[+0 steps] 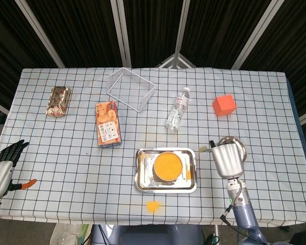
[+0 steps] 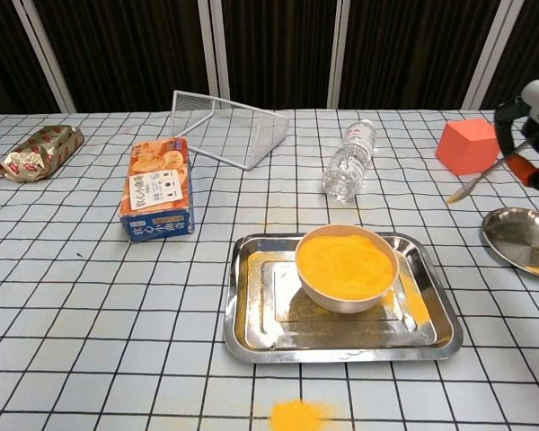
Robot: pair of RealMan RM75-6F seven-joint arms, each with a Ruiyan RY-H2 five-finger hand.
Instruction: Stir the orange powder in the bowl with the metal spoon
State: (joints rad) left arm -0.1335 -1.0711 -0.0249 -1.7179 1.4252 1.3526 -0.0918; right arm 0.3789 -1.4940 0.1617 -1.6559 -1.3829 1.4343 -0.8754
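Spoon lifted clear of bowl.
Right hand [image 1: 228,159] gripping metal spoon [image 2: 474,182] over steel plate [image 2: 524,237], at three o'clock of bowl [image 2: 346,269]; left hand [image 1: 3,166] open, empty, half cut off at desk [image 1: 66,168] edge.

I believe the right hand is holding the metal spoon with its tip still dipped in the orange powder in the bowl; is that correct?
Not quite. The right hand does hold the metal spoon, but the chest view shows its tip in the air beside the orange cube, well to the right of the bowl of orange powder.
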